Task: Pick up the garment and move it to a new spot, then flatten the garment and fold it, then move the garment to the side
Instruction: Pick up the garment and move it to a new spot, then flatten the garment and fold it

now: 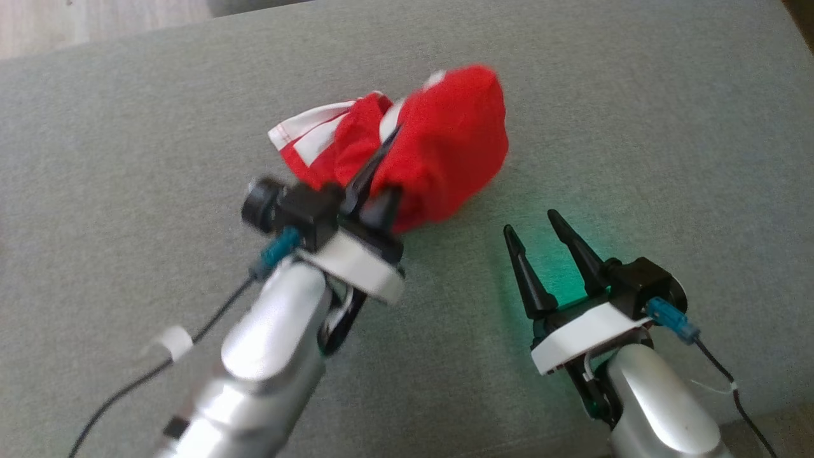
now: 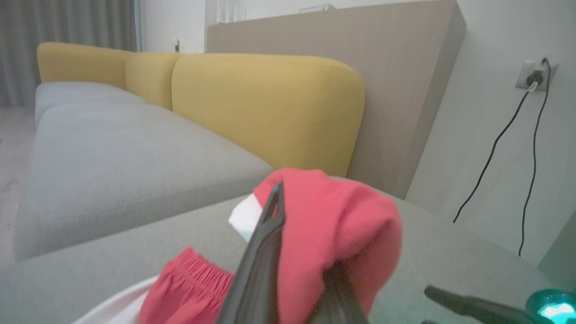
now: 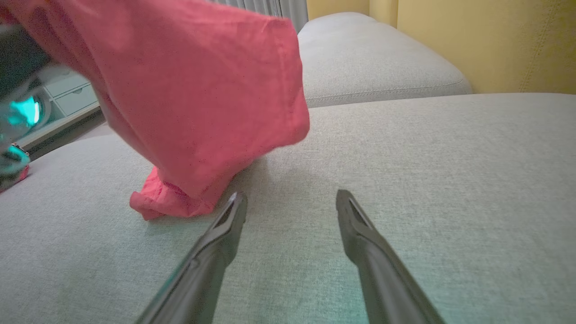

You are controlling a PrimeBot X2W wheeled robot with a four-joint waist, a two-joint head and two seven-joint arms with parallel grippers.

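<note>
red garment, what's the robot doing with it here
The left gripper is shut on the red garment, holding it bunched up above the grey cushion, with a lower fold touching the surface. The right gripper sits open and empty beside it, low over the cushion. Flattening and folding are not yet done.

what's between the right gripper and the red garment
Nothing visible: bare grey cushion lies between the open right gripper and the garment, which hangs from the shut left gripper with its lower end on the cushion.
</note>
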